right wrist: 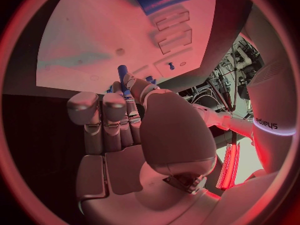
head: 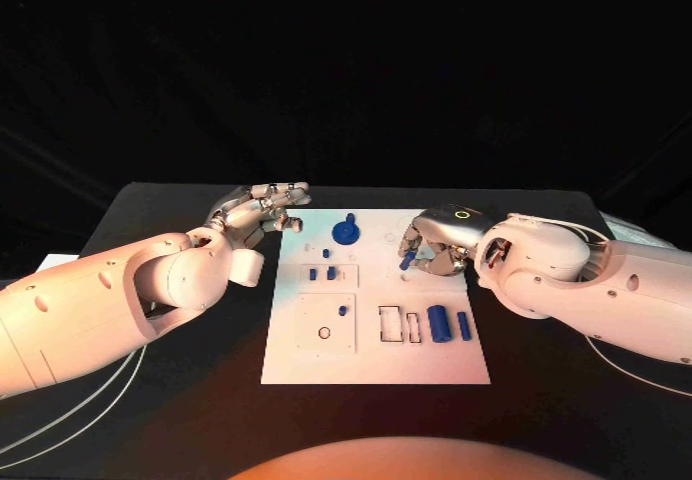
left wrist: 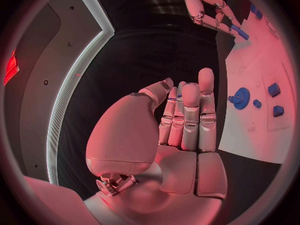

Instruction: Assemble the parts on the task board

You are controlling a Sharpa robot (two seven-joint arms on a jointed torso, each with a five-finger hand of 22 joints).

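- Nearest the robot on the white board (head: 375, 365): a bare stretch, then a square panel with a small ring (head: 325, 332) at its middle.
- Just right of that panel: outlined rectangular slots (head: 400, 324), then a thick blue cylinder (head: 438, 324) and a thinner blue pin (head: 464, 323) lying side by side.
- Further up, left of centre: two small blue blocks (head: 322, 272) sitting in a framed patch.
- Right hand (head: 433, 248) over the board's right edge, beyond the cylinders; fingers closed round a short blue peg (head: 408, 259), pinched near its upper end, its free end pointing at the board in the right wrist view.
- Peg off the board, carried above the small holes close to the board's middle; contact with the surface not yet apparent.
- Blue gear (head: 345, 231) lying flat toward the far edge, left of the right hand and apart from it.
- Left hand (head: 260, 212) farthest out, beside the board's far left corner over the black table (head: 188, 205); fingers straight and together, nothing held, nothing touched.
- Step judged in hand: carrying the peg to its hole.
- Next move, by judgement: line the peg up over a matching hole, keep it upright, lower and press; tilt likely to jam it at the rim.
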